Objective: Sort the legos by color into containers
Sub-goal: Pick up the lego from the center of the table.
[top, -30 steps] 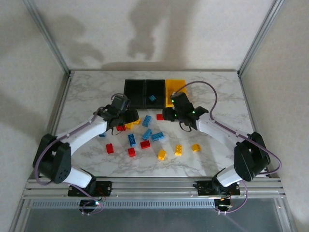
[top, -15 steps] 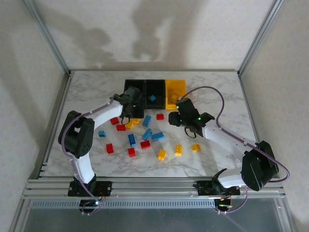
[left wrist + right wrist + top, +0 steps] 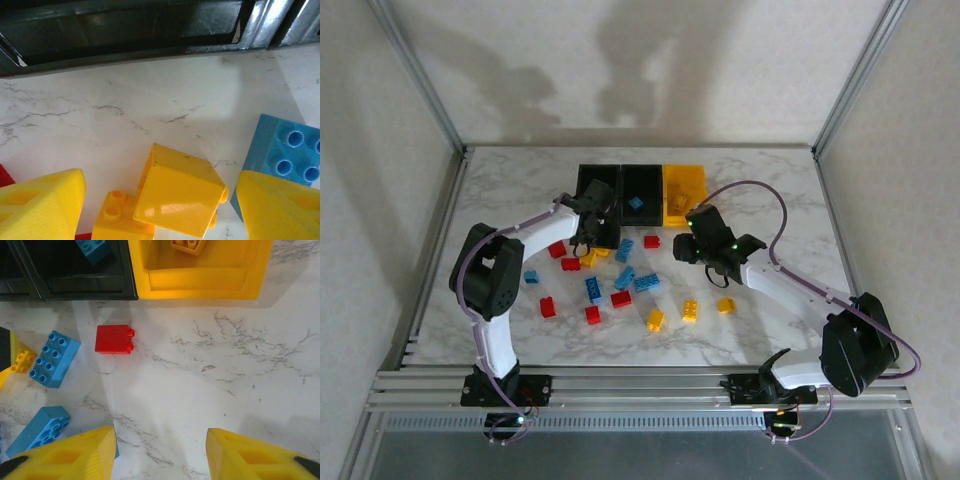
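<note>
The containers stand in a row at the back: two black bins (image 3: pixel 598 188) (image 3: pixel 641 186) and a yellow bin (image 3: pixel 684 186). A blue lego (image 3: pixel 635 203) lies in the middle bin, and a yellow lego (image 3: pixel 189 245) lies in the yellow bin (image 3: pixel 200 279). My left gripper (image 3: pixel 588 238) (image 3: pixel 160 212) is open, low over the table. A tilted yellow lego (image 3: pixel 177 197) sits between its fingers, leaning on a second yellow lego (image 3: pixel 116 219). My right gripper (image 3: pixel 688 250) (image 3: pixel 160 457) is open over bare marble. A red lego (image 3: pixel 115 339) lies ahead of it to the left.
Loose red (image 3: pixel 548 307), blue (image 3: pixel 647 282) and yellow (image 3: pixel 655 320) legos are scattered across the middle of the table. A blue lego (image 3: pixel 287 155) lies against my left gripper's right finger. The black bin's wall (image 3: pixel 150 30) is just ahead. Frame posts line both sides.
The left arm has swung toward the black bins and come down over the yellow legos. The right gripper has drawn back from the yellow bin, a little right and nearer.
</note>
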You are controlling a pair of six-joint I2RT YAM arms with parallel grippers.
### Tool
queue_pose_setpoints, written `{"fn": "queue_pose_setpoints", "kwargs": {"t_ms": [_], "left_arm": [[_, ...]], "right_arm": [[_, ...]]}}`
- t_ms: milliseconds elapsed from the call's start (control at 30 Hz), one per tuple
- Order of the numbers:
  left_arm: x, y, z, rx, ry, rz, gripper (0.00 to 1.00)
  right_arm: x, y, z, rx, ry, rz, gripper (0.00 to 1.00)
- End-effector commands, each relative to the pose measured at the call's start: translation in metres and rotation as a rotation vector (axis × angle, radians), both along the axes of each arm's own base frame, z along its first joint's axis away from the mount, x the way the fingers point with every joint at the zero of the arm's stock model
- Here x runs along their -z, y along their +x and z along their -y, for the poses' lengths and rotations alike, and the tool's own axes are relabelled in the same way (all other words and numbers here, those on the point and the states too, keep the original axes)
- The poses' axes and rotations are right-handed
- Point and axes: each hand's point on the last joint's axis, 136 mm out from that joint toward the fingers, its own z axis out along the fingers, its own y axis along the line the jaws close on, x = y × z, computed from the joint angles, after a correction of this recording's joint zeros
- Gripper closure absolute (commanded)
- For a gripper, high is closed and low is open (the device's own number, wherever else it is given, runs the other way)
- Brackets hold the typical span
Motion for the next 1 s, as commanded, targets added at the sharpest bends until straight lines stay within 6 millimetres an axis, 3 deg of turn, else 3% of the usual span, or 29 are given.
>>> {"fn": "queue_pose_setpoints", "kwargs": {"t_ms": [0,167,367,533,767,967], "left_arm": [[0.013,-0.01,0.003,0.038,0.01,-0.064,0.22],[0.018,-0.008,0.006,0.04,0.008,-0.071,0.3],[0.012,-0.004,0.007,0.037,0.008,-0.062,0.47],[-0.014,0.0,0.005,0.026,0.008,-0.007,0.61],[-0.065,0.011,-0.002,-0.02,-0.034,0.108,0.63],[-0.106,0.043,-0.013,-0.105,-0.061,0.216,0.63]], "right_arm": [[0.008,-0.002,0.007,0.03,-0.01,-0.018,0.5],[0.009,-0.003,0.01,0.034,-0.012,-0.018,0.5],[0.011,-0.005,0.011,0.04,-0.008,-0.021,0.5],[0.009,-0.005,0.009,0.037,0.0,-0.017,0.5],[0.0,-0.005,0.002,0.014,0.046,-0.002,0.5],[-0.018,-0.004,0.0,0.009,0.091,0.035,0.5]]}}
